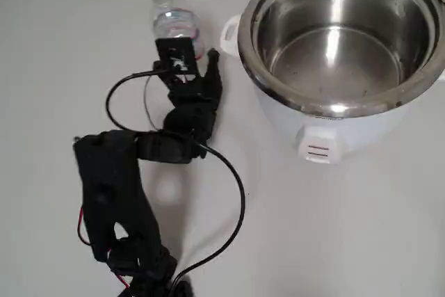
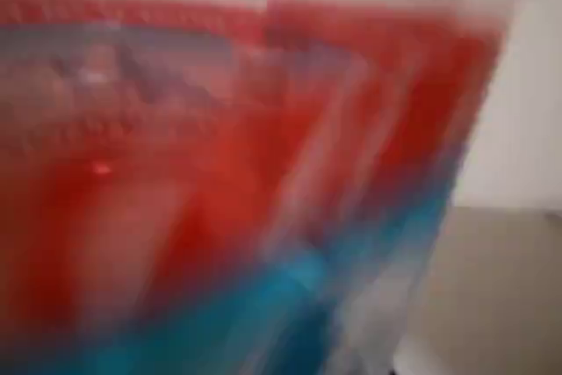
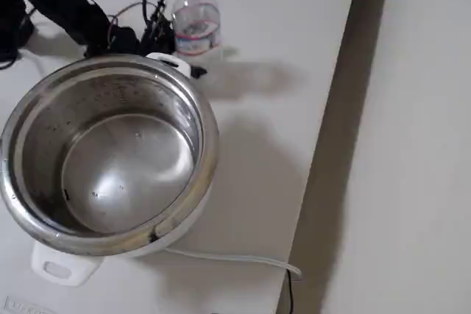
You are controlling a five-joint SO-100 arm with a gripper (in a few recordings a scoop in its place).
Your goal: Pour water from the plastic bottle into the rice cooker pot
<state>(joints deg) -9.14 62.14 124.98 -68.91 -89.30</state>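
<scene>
The plastic bottle (image 1: 172, 20) stands upright on the white table, capless, just left of the rice cooker pot (image 1: 247, 53). My black gripper (image 1: 192, 51) reaches it from the near side and is open, one finger (image 1: 212, 59) splayed at the bottle's right and the other under the camera mount. The wrist view has the bottle's red and blue label (image 2: 263, 182), blurred and very close. In the fixed view the bottle (image 3: 196, 23) stands behind the pot's steel rim (image 3: 211, 145), with the gripper (image 3: 174, 43) around its base. I cannot make out any water; the pot's inside looks bare.
The cooker's white side handle (image 1: 229, 31) sits close to my right finger. My arm's black cable (image 1: 240, 193) loops across the table. A white cord (image 3: 235, 259) trails from the cooker toward the table edge (image 3: 331, 145), beyond which lies the floor.
</scene>
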